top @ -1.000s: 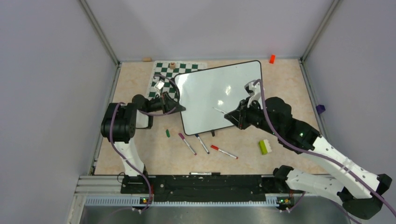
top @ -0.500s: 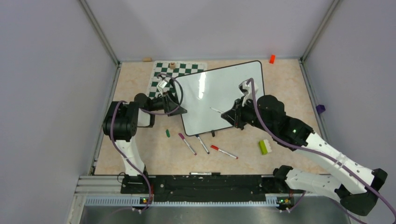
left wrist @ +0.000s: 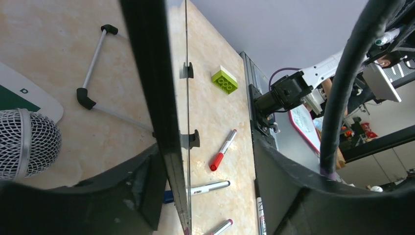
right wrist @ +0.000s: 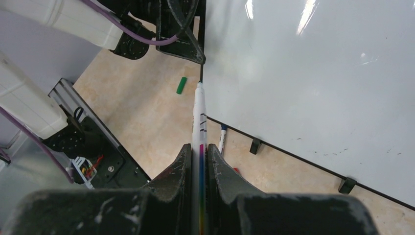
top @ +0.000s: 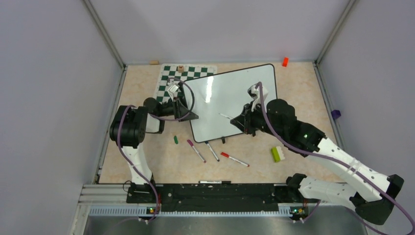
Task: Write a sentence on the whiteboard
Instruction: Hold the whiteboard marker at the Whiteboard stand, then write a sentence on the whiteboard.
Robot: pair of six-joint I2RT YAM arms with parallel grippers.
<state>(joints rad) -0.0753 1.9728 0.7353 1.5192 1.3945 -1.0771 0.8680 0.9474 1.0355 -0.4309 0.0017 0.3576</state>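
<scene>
The whiteboard (top: 230, 98) lies tilted on the table, glossy and blank; no sentence is in view on it. My left gripper (top: 188, 113) stands open around the board's left edge. In the left wrist view that edge (left wrist: 159, 88) runs between the jaws, close to the left finger (left wrist: 122, 196) and well apart from the right one. My right gripper (top: 241, 120) is shut on a white marker (right wrist: 199, 117) with a rainbow stripe. Its tip points at the board's lower left part (right wrist: 318, 73), near the left gripper.
Purple (top: 196, 151), blue (top: 212, 151) and red (top: 234, 159) markers lie in front of the board, with a green cap (top: 175, 139) to their left. A green brick (top: 277, 154) sits right of them. The chess mat (top: 169, 81) lies behind the left gripper.
My left gripper, shut on the board's edge a second ago, has opened. The right arm has carried the marker a little to the left over the board.
</scene>
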